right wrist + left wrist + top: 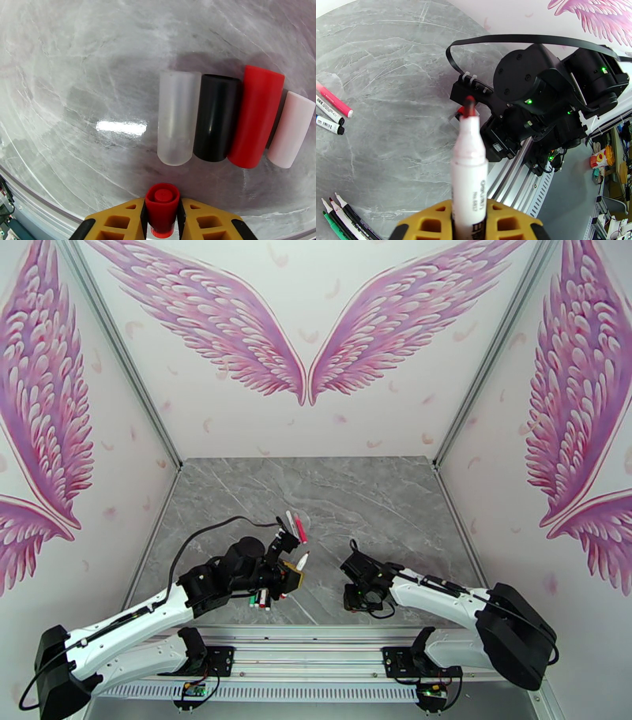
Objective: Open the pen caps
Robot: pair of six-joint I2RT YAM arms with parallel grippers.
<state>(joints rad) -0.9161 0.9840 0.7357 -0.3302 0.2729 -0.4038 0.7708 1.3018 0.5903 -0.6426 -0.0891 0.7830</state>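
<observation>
My left gripper (469, 223) is shut on a white-barrelled pen (469, 173) whose cap is off, its dark red tip pointing toward the right arm (545, 98). From above, that pen (302, 560) sticks out of the left gripper (294, 573). My right gripper (162, 217) is low over the table, its fingers closed against a small red pen cap (162, 207). Just beyond it several loose pen caps lie side by side: whitish (177, 118), black (216, 118), red (256, 116) and pink (291, 128). The right gripper (353, 599) sits near the front edge.
Three capped pens (331, 112) lie on the grey marble table (379, 500) behind the left gripper, seen from above as a small cluster (296, 526). Uncapped pens (339, 215) lie near the front edge under the left arm (261, 601). Walls close in both sides.
</observation>
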